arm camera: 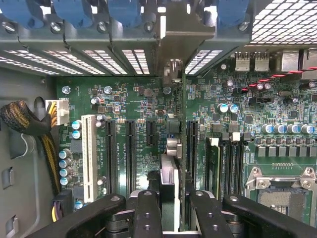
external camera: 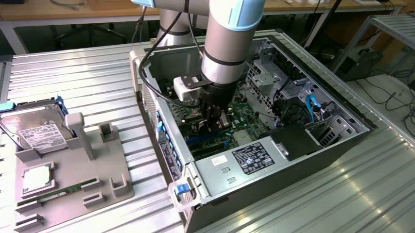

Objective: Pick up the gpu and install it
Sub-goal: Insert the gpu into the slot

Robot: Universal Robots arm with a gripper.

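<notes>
My gripper [external camera: 214, 122] reaches down inside the open computer case [external camera: 337, 145], over the green motherboard [external camera: 250, 116]. In the wrist view, the gripper [arm camera: 173, 201] is shut on the gpu [arm camera: 169, 171], which I see edge-on between the two black fingers [arm camera: 148, 208]. The card runs from the fingers toward the rear slot openings, with its metal bracket [arm camera: 171, 47] at that end. It hangs just above the motherboard [arm camera: 133, 94], in line with the black expansion slots [arm camera: 130, 153]. I cannot tell whether its edge touches a slot.
A white slot [arm camera: 89, 153], a memory stick [arm camera: 213, 158] and the CPU socket [arm camera: 277, 193] flank the card. Cables [arm camera: 25, 121] lie along one case wall. At the exterior view's left, a grey holder [external camera: 97, 184] carries a hard drive [external camera: 36, 131]. The power supply [external camera: 253, 158] sits near the case rear.
</notes>
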